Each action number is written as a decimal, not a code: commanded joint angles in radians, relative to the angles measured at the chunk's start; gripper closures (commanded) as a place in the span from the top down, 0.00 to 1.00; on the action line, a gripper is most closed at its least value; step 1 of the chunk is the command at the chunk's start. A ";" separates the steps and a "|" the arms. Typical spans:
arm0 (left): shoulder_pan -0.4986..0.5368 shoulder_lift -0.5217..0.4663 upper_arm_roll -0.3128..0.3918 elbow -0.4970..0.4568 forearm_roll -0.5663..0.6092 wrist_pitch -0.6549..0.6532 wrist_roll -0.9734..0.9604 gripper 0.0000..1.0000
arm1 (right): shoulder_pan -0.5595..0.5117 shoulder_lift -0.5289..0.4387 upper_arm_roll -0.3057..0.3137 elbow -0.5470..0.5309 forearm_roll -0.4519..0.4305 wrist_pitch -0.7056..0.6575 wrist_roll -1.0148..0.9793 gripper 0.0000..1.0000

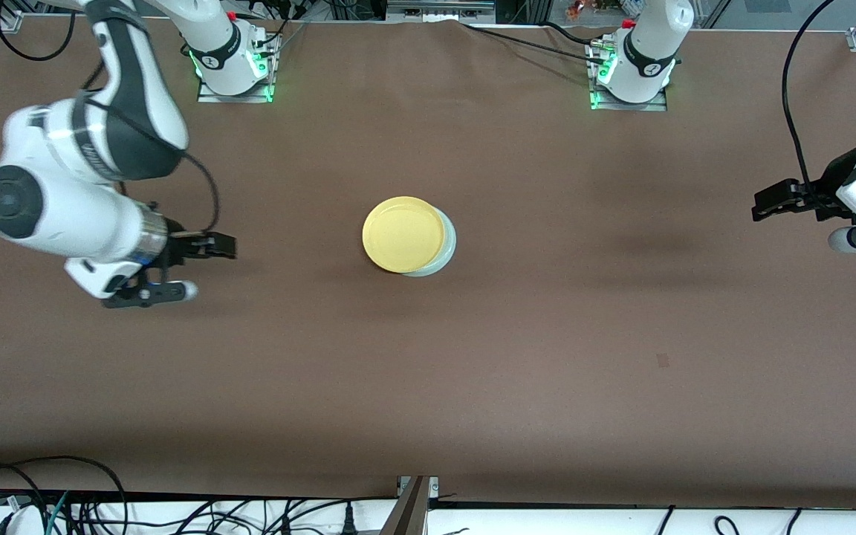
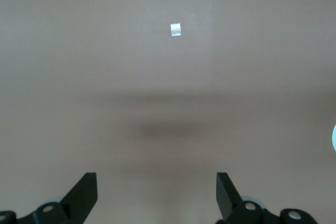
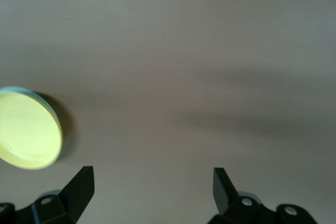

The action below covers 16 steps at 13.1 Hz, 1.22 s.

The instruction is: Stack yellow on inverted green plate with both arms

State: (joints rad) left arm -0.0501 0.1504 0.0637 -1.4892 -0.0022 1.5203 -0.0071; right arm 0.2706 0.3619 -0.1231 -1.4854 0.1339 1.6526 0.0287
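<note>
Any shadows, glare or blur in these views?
Front view: even light, soft arm shadows on the table, yellow plate sharp. Left wrist view: blurred shadow band on the cloth, shiny fleck. Right wrist view: plate casts a dark edge shadow, and diffuse shadow streaks cross the cloth.

I see even overhead light on the matte brown table cover (image 1: 517, 386), no glare. Soft arm shadows smear across it in both wrist views. The round bright yellow plate (image 3: 27, 129) looks slightly blurred.
</note>
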 commanded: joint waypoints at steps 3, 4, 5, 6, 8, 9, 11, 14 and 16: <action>0.010 0.011 -0.002 0.023 0.019 -0.015 0.012 1.00 | -0.002 -0.003 -0.093 0.206 -0.013 -0.287 -0.062 1.00; 0.010 0.012 -0.002 0.024 0.016 -0.011 0.013 1.00 | -0.025 -0.032 -0.087 0.203 -0.017 -0.309 -0.067 1.00; 0.003 0.012 -0.004 0.026 0.019 -0.008 0.013 1.00 | -0.051 -0.064 -0.073 0.201 -0.033 -0.324 -0.072 1.00; -0.005 0.014 -0.007 0.027 0.022 -0.005 0.013 1.00 | -0.063 -0.098 -0.069 0.200 -0.062 -0.332 -0.072 1.00; -0.013 0.029 -0.012 0.070 0.027 -0.006 0.015 1.00 | -0.085 -0.150 -0.067 0.171 -0.086 -0.329 -0.084 1.00; -0.013 0.032 -0.013 0.087 0.030 -0.006 0.015 1.00 | -0.087 -0.164 -0.067 0.169 -0.088 -0.330 -0.114 1.00; -0.013 0.034 -0.012 0.089 0.030 -0.006 0.016 1.00 | -0.120 -0.190 -0.055 0.166 -0.118 -0.330 -0.194 1.00; -0.014 0.041 -0.012 0.090 0.028 -0.006 0.015 1.00 | -0.165 -0.232 -0.003 0.134 -0.151 -0.346 -0.196 1.00; -0.013 0.041 -0.013 0.090 0.031 -0.006 0.015 1.00 | -0.162 -0.218 0.000 0.143 -0.164 -0.362 -0.197 1.00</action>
State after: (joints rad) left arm -0.0586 0.1721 0.0509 -1.4365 -0.0022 1.5272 -0.0072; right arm 0.1210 0.1580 -0.1477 -1.3166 -0.0028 1.3029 -0.1551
